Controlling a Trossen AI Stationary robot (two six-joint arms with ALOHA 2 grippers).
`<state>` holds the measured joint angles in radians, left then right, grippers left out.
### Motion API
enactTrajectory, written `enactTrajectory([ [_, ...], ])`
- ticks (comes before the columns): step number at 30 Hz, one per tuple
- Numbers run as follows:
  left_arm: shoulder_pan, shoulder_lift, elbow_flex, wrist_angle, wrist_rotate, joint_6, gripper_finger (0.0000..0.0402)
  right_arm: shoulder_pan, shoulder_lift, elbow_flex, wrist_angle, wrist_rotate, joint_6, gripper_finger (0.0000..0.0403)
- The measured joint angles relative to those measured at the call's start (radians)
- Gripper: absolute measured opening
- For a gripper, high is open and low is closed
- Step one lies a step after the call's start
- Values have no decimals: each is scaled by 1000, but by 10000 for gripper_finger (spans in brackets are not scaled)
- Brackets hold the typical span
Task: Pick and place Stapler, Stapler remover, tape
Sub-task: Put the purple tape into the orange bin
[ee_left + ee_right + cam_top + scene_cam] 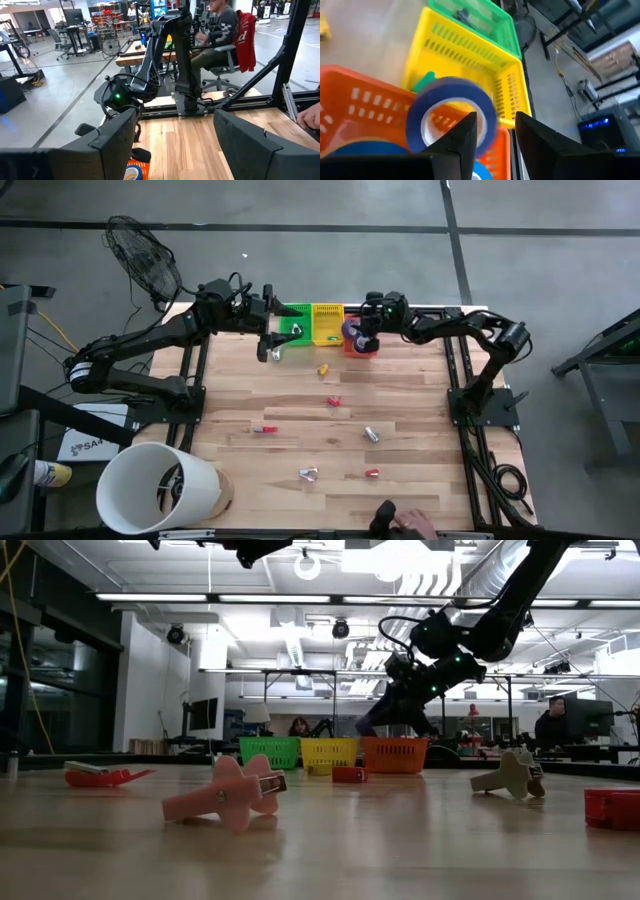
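Over the far orange basket (350,100) the right pincer (495,131) is parted narrowly beside a blue tape roll (451,112), the left pincer (175,145) hangs wide, and several pieces (334,401) await on the bench (420,480).

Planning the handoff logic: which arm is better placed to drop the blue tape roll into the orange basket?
Right. The right gripper already has the blue tape roll at its fingers over the orange basket; the left gripper hangs by the green basket.

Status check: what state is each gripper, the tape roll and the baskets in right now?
right gripper: above the orange basket, jaws parted beside the blue roll.
blue tape roll: tilted over the orange basket.
orange basket: holds blue tape.
yellow basket: upright.
green basket: upright.
left gripper: open, nothing held.
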<state>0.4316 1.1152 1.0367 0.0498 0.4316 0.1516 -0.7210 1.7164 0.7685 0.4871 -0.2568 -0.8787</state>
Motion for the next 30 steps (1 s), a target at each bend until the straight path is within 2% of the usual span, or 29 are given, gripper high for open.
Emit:
enactTrajectory([
  [5, 0, 0, 0, 0, 0, 0, 264, 20, 0, 0, -3, -10, -39, 126],
  [15, 0, 0, 0, 0, 0, -1, 264, 25, -2, 0, -34, 46, -34, 126],
  [19, 0, 0, 0, 0, 0, -2, 264, 30, -20, 0, -27, 80, 18, 126],
  [24, 0, 0, 0, 0, 1, -2, 264, 42, -68, 0, -37, 189, 142, 121],
  [27, 0, 0, 0, 0, 1, -2, 264, 41, -99, 1, -80, 205, 265, 104],
  [30, 0, 0, 0, -1, 2, -1, 264, 41, -116, 1, -182, 196, 347, 69],
])
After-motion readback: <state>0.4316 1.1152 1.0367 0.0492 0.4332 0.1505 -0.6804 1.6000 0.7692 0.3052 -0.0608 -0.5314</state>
